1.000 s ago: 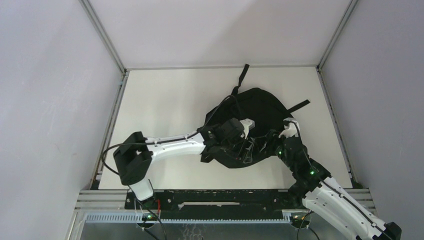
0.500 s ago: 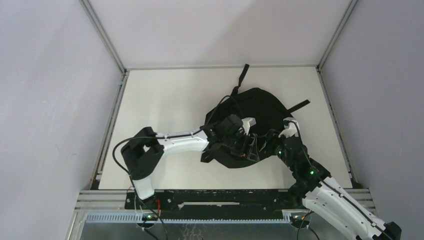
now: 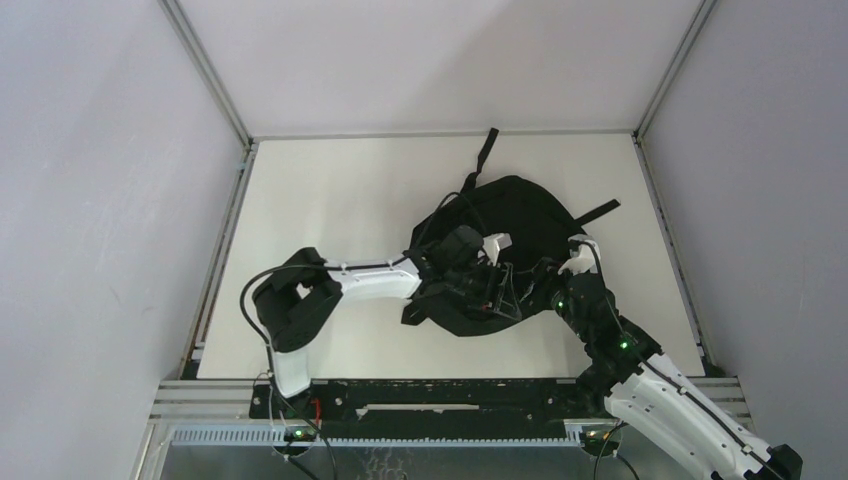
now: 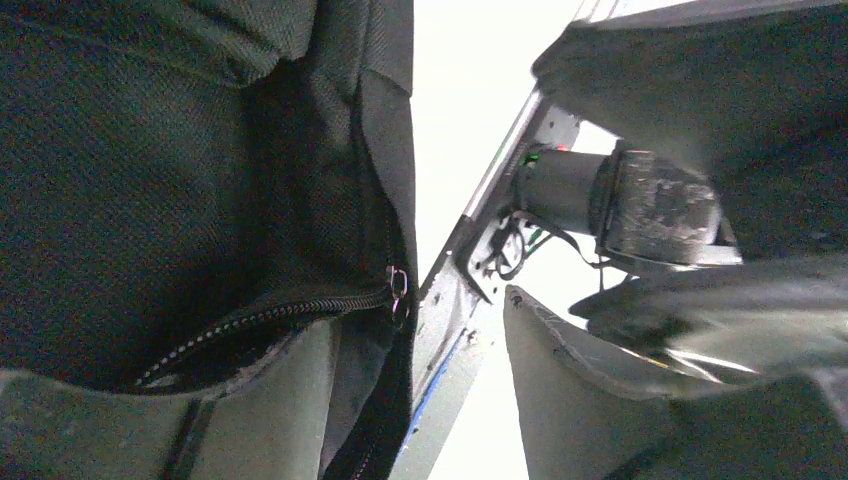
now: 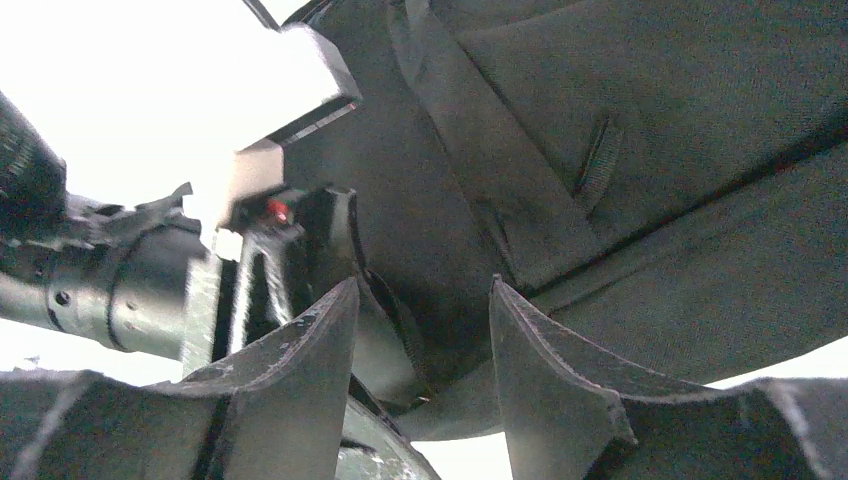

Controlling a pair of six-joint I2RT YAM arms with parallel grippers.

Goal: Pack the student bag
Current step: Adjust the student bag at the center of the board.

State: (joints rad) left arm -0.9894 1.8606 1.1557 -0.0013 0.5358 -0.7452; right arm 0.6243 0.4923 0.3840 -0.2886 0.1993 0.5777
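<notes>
Student bag, a large floppy black fabric backpack (image 3: pixel 520 215), lies slumped right of centre on the white table (image 3: pixel 330 200). Step, as I judge it: open the mouth at the zipper (image 4: pixel 260 320), pinching the rim only and lifting slowly. My left claw (image 4: pixel 420 320) is apart and clamps nothing. My right claw (image 5: pixel 423 285) is apart with fabric behind the gap; I cannot tell whether it touches.

The table (image 3: pixel 330 200) was seen from high above and behind. Both wrist views were held very close to the student bag (image 3: pixel 520 210).
</notes>
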